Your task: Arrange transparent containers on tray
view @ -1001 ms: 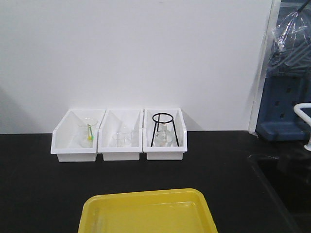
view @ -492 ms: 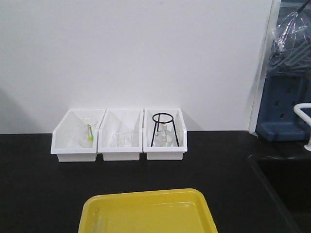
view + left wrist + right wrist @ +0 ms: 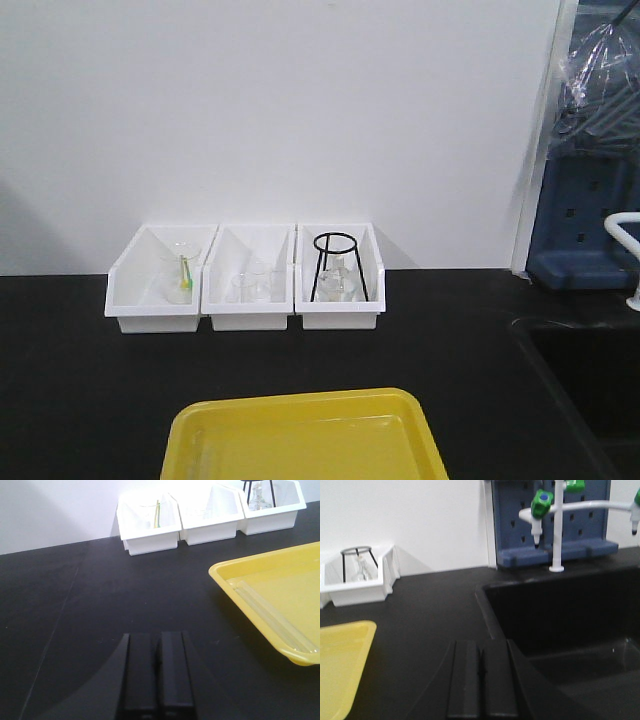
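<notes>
- Resting low over the black bench, the left gripper point(image 3: 159, 672) has its fingers pressed together, gripping nothing.
- From it, the yellow tray point(image 3: 220, 575) sits toward two o'clock, with clear test tubes point(image 3: 267, 612) lying along its near wall, long axis running from ten to four o'clock.
- Beyond the tray, the right gripper point(image 3: 480, 680) is likewise clamped and empty, with the tray at nine o'clock.
- I judge the left arm nearer the tubes.
</notes>
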You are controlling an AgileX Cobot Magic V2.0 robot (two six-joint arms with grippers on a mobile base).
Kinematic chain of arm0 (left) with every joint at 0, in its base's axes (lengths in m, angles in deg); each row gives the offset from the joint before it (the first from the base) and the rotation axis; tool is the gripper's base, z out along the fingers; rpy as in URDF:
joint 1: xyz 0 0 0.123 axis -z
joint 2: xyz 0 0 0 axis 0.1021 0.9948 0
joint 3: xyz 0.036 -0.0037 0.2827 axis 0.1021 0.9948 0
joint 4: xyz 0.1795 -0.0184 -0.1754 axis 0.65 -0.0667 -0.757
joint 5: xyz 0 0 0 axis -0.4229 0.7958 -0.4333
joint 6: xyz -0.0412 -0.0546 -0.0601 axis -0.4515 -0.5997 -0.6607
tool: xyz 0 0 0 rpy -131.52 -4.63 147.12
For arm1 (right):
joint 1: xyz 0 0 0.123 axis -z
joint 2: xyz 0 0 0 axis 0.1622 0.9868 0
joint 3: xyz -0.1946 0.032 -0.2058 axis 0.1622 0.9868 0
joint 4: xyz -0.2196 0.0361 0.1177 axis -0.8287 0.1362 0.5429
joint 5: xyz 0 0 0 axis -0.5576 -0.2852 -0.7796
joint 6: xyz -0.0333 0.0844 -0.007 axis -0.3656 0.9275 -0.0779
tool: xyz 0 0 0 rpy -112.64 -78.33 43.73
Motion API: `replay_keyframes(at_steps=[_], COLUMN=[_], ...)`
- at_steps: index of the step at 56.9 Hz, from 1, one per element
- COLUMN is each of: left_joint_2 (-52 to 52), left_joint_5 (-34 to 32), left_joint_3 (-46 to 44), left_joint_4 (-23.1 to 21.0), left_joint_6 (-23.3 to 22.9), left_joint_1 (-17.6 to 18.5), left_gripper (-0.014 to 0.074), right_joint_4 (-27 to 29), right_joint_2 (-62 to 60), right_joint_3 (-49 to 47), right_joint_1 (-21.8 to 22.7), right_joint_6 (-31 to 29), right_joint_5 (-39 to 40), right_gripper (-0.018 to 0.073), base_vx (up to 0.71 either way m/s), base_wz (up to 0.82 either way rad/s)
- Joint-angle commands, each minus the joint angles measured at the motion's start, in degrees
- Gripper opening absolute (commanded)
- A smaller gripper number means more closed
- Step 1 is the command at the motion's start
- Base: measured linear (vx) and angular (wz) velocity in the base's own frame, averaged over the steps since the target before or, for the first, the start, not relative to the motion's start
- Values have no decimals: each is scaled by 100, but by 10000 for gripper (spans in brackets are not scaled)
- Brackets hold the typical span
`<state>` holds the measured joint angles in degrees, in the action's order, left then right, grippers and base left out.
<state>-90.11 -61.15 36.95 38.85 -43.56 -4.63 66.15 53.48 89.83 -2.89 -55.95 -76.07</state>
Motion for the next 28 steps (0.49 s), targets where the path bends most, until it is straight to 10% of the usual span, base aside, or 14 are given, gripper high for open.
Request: replay_keyframes(at_steps=[1, 28], left_joint_2=[-138, -138], left_joint_5=[-454, -454], left_joint_3=[207, 207], left_joint_4=[-42, -42], left_joint_6=[-49, -49], left_joint_1=[-8, -8], left_gripper=[-8, -8], right_joint_4=[-20, -17], right_joint_2=[-57, -57], right_joint_3=[56, 56], right_joint_1=[33, 33], right_joint_6=[-65, -65], right_joint_5=[384, 384], right_gripper=[-11, -11], base_vx=[0, 0], base_wz=[0, 0])
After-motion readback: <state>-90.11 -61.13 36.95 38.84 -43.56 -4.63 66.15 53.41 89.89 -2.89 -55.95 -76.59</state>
